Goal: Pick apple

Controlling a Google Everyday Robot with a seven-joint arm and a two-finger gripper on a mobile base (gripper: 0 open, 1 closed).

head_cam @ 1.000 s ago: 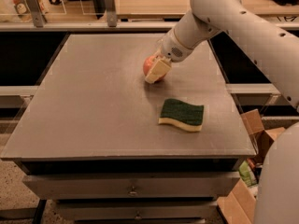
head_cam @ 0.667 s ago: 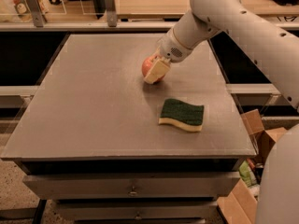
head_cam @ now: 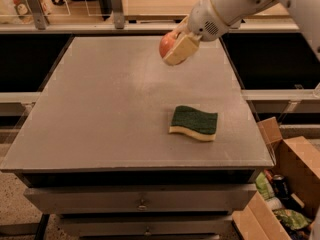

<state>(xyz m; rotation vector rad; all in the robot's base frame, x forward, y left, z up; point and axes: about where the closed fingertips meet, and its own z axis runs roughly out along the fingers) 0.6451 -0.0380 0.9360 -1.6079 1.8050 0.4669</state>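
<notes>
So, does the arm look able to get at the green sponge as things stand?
Reach it, probably yes: the sponge lies in the open on the table with nothing between it and the end effector at the far side. Grasping it looks unlikely, since the end effector is shut on the apple.

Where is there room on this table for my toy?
The whole left half of the grey metal table is bare. The green-and-yellow sponge takes the right front. At the back, the gripper holds the round red-pink apple in the air.
</notes>
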